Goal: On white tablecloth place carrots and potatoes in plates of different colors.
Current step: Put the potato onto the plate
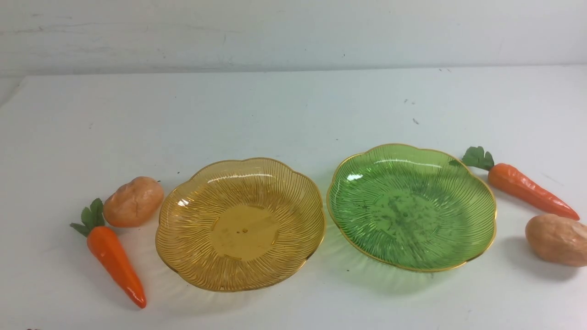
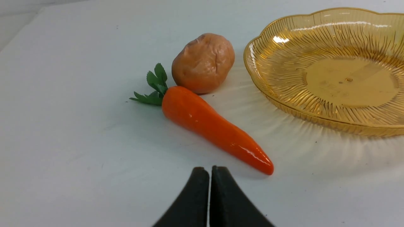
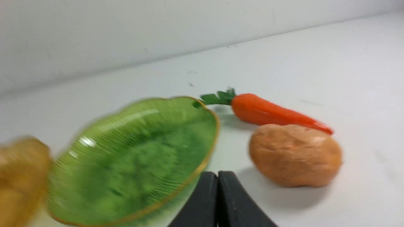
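On the white tablecloth [image 1: 275, 114] stand an empty amber plate [image 1: 293, 183] and an empty green plate [image 1: 477, 183]. Left of the amber plate lie a potato [image 1: 133, 201] and a carrot [image 1: 114, 259]. Right of the green plate lie a carrot [image 1: 527, 188] and a potato [image 1: 557, 239]. No gripper shows in the front view. In the left wrist view my left gripper [image 2: 210, 170] is shut and empty, just short of the carrot [image 2: 211, 124] tip, with the potato [image 2: 203, 63] and amber plate [image 2: 268, 47] beyond. In the right wrist view my right gripper [image 3: 217, 175] is shut and empty, beside the potato [image 3: 295, 154], carrot [image 3: 271, 112] and green plate [image 3: 202, 110].
A pale wall [image 1: 293, 32] rises behind the cloth's far edge. The cloth's left edge [image 1: 13, 96] slants at the far left. Small dark specks [image 1: 415, 121] mark the cloth behind the green plate.
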